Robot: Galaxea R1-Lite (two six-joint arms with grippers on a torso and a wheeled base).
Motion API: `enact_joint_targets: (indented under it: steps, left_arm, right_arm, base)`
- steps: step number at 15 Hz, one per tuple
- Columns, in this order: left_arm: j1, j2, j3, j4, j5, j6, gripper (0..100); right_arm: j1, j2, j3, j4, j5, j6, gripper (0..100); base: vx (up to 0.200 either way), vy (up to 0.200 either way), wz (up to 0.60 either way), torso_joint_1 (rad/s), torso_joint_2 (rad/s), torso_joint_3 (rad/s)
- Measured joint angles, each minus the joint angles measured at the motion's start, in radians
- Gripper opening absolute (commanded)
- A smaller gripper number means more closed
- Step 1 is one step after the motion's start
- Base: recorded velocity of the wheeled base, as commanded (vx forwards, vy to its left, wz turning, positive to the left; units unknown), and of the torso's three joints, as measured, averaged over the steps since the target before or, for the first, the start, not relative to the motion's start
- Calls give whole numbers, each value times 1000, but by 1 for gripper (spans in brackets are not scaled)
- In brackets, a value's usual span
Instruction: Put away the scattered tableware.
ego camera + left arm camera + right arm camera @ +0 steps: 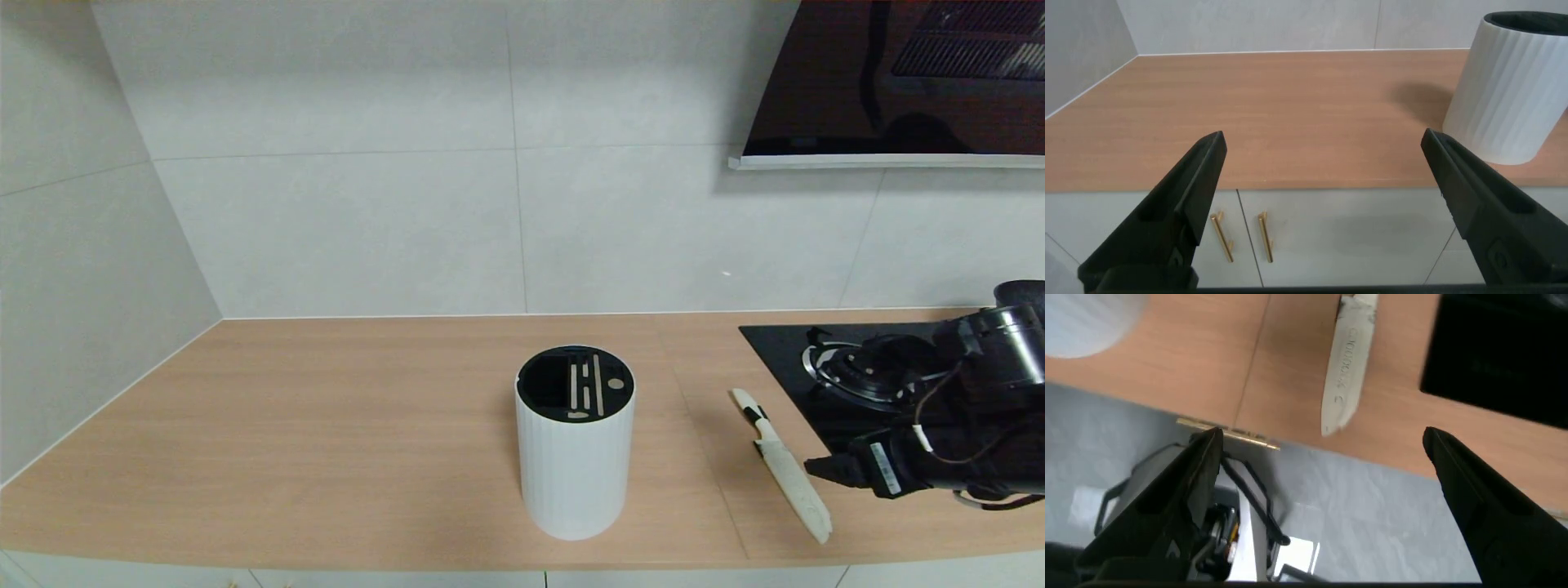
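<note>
A white knife [780,462] with a black band on its handle lies flat on the wooden counter [326,425], blade tip toward the front edge. In the right wrist view the knife blade [1346,369] lies ahead of my right gripper [1323,438], which is open and empty. Seen from the head, the right gripper [820,469] hovers just right of the blade, apart from it. A white ribbed holder [575,445] with a black slotted top stands mid-counter. My left gripper [1323,140] is open and empty in front of the counter's edge, left of the holder [1511,86].
A black stove top [824,367] with a burner sits at the right, behind the right arm. A dark range hood [898,82] hangs above it. Cabinet doors with gold handles [1264,237] run below the counter. Tiled walls close off the back and left.
</note>
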Motion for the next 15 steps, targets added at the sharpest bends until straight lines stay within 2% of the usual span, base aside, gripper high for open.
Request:
enact_joint_targets:
  steps: [10,15]
  left_arm:
    - [0,0,0,0,0,0,100]
    - [0,0,0,0,0,0,100]
  right_arm:
    - [-50,535,-32,-538,-27,11,100]
    - [-58,661,-59,-641,-38,73,100]
  base:
    - [0,0,0,0,0,0]
    - [0,0,0,0,0,0]
